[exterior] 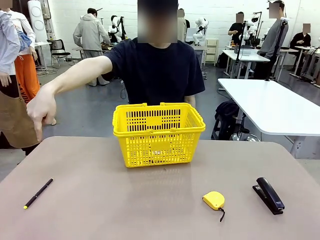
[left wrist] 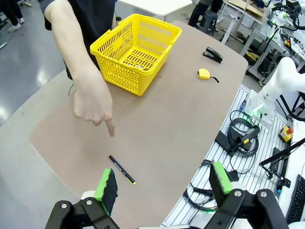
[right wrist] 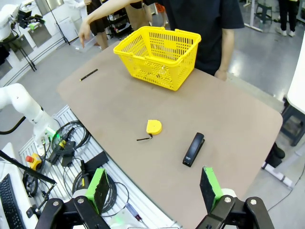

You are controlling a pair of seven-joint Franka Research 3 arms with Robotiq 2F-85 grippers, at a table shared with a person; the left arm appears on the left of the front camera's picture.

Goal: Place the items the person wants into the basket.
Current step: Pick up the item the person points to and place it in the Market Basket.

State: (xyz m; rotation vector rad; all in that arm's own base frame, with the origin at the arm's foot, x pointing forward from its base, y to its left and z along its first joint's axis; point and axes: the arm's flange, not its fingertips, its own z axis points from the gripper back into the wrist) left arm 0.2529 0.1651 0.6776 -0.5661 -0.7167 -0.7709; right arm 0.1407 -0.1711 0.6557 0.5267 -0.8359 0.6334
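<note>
Seeing left end effector [left wrist: 163, 183] and right end effector [right wrist: 155, 186] both released, nothing gripped, high at the table's [left wrist: 181, 109] near side. Got pen [left wrist: 121, 170] flat just ahead of the left one, person's hand [left wrist: 93, 102] pointing a finger down near it. Beyond that, basket [left wrist: 136, 52] upright mid-table, tape measure [left wrist: 204, 74] and stapler [left wrist: 213, 55] off to its right.

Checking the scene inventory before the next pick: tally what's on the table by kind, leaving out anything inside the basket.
yellow basket: 1
black pen: 1
yellow tape measure: 1
black stapler: 1
Total: 4
</note>
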